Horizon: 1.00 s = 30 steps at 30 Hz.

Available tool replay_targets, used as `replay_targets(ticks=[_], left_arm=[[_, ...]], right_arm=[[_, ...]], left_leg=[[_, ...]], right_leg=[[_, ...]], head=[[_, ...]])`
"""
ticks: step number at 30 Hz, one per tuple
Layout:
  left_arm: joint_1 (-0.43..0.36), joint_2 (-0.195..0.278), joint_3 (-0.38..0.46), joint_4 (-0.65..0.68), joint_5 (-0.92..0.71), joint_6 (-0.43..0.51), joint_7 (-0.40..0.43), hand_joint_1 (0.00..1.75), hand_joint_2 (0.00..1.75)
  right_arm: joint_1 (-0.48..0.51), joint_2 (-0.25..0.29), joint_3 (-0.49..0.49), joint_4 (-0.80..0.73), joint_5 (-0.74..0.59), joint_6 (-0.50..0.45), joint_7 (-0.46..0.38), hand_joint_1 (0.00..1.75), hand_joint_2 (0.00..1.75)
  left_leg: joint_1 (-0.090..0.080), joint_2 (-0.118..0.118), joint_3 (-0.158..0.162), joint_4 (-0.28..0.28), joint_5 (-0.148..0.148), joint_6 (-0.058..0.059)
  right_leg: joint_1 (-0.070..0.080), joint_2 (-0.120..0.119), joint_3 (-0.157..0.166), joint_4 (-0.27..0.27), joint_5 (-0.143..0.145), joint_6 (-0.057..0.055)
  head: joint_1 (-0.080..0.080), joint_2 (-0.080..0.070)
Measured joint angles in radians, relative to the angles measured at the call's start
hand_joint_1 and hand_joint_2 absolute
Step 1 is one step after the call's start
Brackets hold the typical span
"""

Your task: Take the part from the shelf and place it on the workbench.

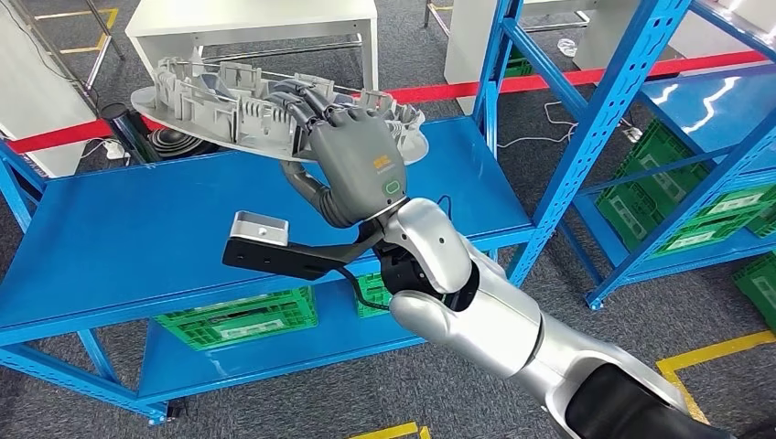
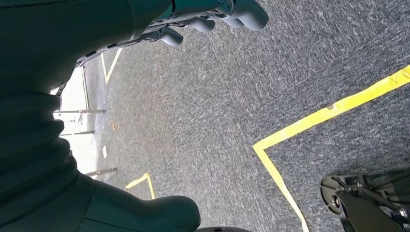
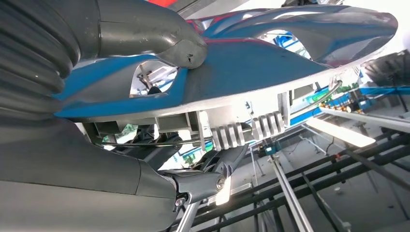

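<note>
The grey ribbed plastic part [image 1: 229, 105] is lifted off the blue shelf [image 1: 137, 229], hanging above its far edge — clamped in the right robot hand [image 1: 352, 155], fingers over the top and thumb [image 3: 159, 41] pressed under its smooth face. The left robot hand [image 2: 212, 14] hangs over grey carpet, fingers curled on nothing. The pick looks done; carrying to the white tabletop [image 1: 247, 18] beyond and setting down remain.

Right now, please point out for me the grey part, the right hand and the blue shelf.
grey part [image 1: 215, 105]: head view, on its ribbed upper side.
right hand [image 1: 359, 155]: head view, on the back of the hand gripping the part.
blue shelf [image 1: 137, 229]: head view, on its bare top board.
</note>
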<state>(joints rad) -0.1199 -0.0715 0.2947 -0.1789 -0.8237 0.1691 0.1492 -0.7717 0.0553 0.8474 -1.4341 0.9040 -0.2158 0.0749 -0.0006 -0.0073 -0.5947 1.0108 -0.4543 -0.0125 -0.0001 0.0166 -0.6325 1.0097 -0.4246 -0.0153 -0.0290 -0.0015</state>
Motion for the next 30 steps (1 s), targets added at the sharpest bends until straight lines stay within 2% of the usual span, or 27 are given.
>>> replay_targets(ticks=[5, 7, 8, 9, 10, 12, 13, 14, 15, 18, 19, 20, 23, 24, 25, 27, 28, 29, 30], left_arm=[[0.007, 0.002, 0.014, 0.000, 0.010, -0.002, -0.006, 0.00, 1.75], [0.011, 0.003, 0.021, 0.000, 0.017, -0.004, -0.010, 0.00, 1.75], [0.013, 0.003, 0.023, 0.000, 0.019, -0.005, -0.012, 0.00, 1.75], [0.013, 0.003, 0.025, 0.000, 0.019, -0.005, -0.013, 0.00, 1.75], [0.014, 0.002, 0.026, 0.000, 0.020, -0.006, -0.013, 0.00, 1.75], [0.016, 0.003, 0.028, 0.000, 0.022, -0.006, -0.013, 0.00, 1.75], [0.017, 0.002, 0.030, 0.000, 0.024, -0.006, -0.014, 0.00, 1.75], [0.019, 0.002, 0.033, 0.000, 0.025, -0.006, -0.015, 0.00, 1.75], [0.020, 0.002, 0.035, 0.000, 0.027, -0.006, -0.016, 0.00, 1.75], [0.022, 0.002, 0.042, -0.001, 0.031, -0.005, -0.021, 0.00, 1.75], [0.023, 0.002, 0.043, -0.001, 0.032, -0.004, -0.022, 0.00, 1.75], [0.024, 0.002, 0.044, -0.002, 0.032, -0.003, -0.022, 0.00, 1.75], [0.030, 0.002, 0.050, -0.002, 0.034, -0.001, -0.023, 0.00, 1.75], [0.032, 0.002, 0.051, -0.002, 0.034, -0.001, -0.023, 0.00, 1.75], [0.033, 0.002, 0.052, -0.002, 0.034, 0.000, -0.023, 0.00, 1.75], [0.034, 0.002, 0.052, -0.002, 0.033, 0.000, -0.023, 0.00, 1.75], [0.033, 0.002, 0.052, -0.002, 0.032, 0.000, -0.023, 0.00, 1.75], [0.033, 0.002, 0.052, -0.002, 0.030, 0.000, -0.022, 0.00, 1.75], [0.033, 0.002, 0.052, -0.002, 0.028, 0.000, -0.021, 0.00, 1.75]], right_arm=[[0.000, 0.001, 0.023, -0.009, -0.008, 0.024, 0.005, 1.75, 1.75], [0.000, 0.002, 0.031, -0.012, -0.010, 0.027, 0.005, 1.75, 1.75], [-0.001, 0.002, 0.035, -0.013, -0.010, 0.027, 0.005, 1.75, 1.75], [-0.002, 0.002, 0.038, -0.014, -0.010, 0.028, 0.005, 1.75, 1.75], [-0.002, 0.002, 0.042, -0.015, -0.010, 0.028, 0.004, 1.75, 1.75], [-0.002, 0.002, 0.050, -0.017, -0.010, 0.029, 0.001, 1.75, 1.75], [-0.001, 0.001, 0.054, -0.017, -0.010, 0.030, -0.001, 1.75, 1.75], [-0.001, 0.001, 0.058, -0.017, -0.010, 0.031, -0.002, 1.75, 1.75], [-0.001, 0.001, 0.062, -0.017, -0.010, 0.031, -0.004, 1.75, 1.75], [-0.004, 0.002, 0.071, -0.017, -0.010, 0.032, -0.011, 1.75, 1.75], [-0.007, 0.002, 0.072, -0.017, -0.011, 0.033, -0.013, 1.75, 1.75], [-0.010, 0.002, 0.074, -0.017, -0.011, 0.033, -0.015, 1.75, 1.75], [-0.020, 0.004, 0.081, -0.017, -0.012, 0.036, -0.018, 1.75, 1.75], [-0.023, 0.005, 0.083, -0.017, -0.013, 0.036, -0.018, 1.75, 1.75], [-0.026, 0.005, 0.085, -0.016, -0.013, 0.036, -0.018, 1.75, 1.75], [-0.029, 0.007, 0.088, -0.016, -0.014, 0.037, -0.018, 1.75, 1.75], [-0.030, 0.007, 0.090, -0.014, -0.014, 0.037, -0.018, 1.75, 1.75], [-0.030, 0.007, 0.091, -0.012, -0.014, 0.037, -0.018, 1.75, 1.75], [-0.030, 0.007, 0.091, -0.010, -0.015, 0.037, -0.018, 1.75, 1.75]], left_leg=[[-0.003, 0.000, -0.002, 0.005, -0.001, 0.006], [-0.001, 0.001, -0.001, 0.001, 0.006, 0.012], [0.002, 0.002, 0.000, -0.003, 0.012, 0.017], [0.005, 0.004, -0.001, -0.008, 0.017, 0.022], [0.008, 0.006, -0.002, -0.011, 0.022, 0.025], [0.008, 0.009, -0.012, -0.009, 0.027, 0.027], [0.008, 0.010, -0.019, -0.006, 0.029, 0.026], [0.009, 0.011, -0.025, -0.002, 0.032, 0.024], [0.010, 0.011, -0.032, 0.002, 0.034, 0.021], [0.014, 0.010, -0.052, 0.017, 0.042, 0.008], [0.015, 0.009, -0.057, 0.021, 0.045, 0.001], [0.014, 0.008, -0.060, 0.023, 0.049, -0.007], [0.016, 0.004, -0.069, 0.022, 0.058, -0.031], [0.018, 0.004, -0.077, 0.036, 0.040, -0.037], [0.019, 0.004, -0.090, 0.070, 0.005, -0.042], [0.020, 0.004, -0.125, 0.189, -0.090, -0.048], [0.020, 0.004, -0.138, 0.251, -0.124, -0.050], [0.020, 0.004, -0.138, 0.291, -0.137, -0.051], [0.020, 0.004, -0.122, 0.297, -0.129, -0.049]], right_leg=[[-0.003, 0.000, 0.001, 0.000, 0.002, 0.006], [-0.004, 0.000, 0.000, 0.001, 0.004, 0.012], [-0.003, -0.001, -0.003, 0.008, -0.005, 0.015], [-0.003, -0.002, -0.012, 0.031, -0.026, 0.018], [-0.003, -0.003, -0.029, 0.076, -0.062, 0.021], [-0.006, -0.005, -0.077, 0.214, -0.144, 0.026], [-0.008, -0.006, -0.095, 0.271, -0.170, 0.028], [-0.009, -0.008, -0.096, 0.295, -0.177, 0.030], [-0.011, -0.009, -0.076, 0.278, -0.165, 0.030], [-0.013, -0.012, 0.047, 0.091, -0.109, 0.027], [-0.011, -0.010, 0.068, 0.053, -0.099, 0.022], [-0.009, -0.008, 0.074, 0.038, -0.098, 0.014], [-0.007, -0.007, 0.058, 0.036, -0.081, -0.013], [-0.008, -0.008, 0.052, 0.033, -0.072, -0.021], [-0.010, -0.010, 0.044, 0.030, -0.062, -0.028], [-0.009, -0.011, 0.023, 0.030, -0.043, -0.035], [-0.008, -0.011, 0.011, 0.030, -0.034, -0.036], [-0.006, -0.011, -0.002, 0.030, -0.025, -0.036], [-0.005, -0.011, -0.014, 0.031, -0.015, -0.035]], head=[[0.000, 0.000], [0.000, 0.000], [0.000, 0.000], [0.002, 0.000], [0.003, 0.000], [0.005, 0.000], [0.005, 0.000], [0.005, 0.000], [0.005, 0.000], [0.005, 0.000], [0.005, 0.000], [0.006, 0.000], [0.007, 0.000], [0.006, 0.000], [0.005, 0.000], [0.004, 0.000], [0.004, 0.000], [0.004, 0.000], [0.004, 0.000]])
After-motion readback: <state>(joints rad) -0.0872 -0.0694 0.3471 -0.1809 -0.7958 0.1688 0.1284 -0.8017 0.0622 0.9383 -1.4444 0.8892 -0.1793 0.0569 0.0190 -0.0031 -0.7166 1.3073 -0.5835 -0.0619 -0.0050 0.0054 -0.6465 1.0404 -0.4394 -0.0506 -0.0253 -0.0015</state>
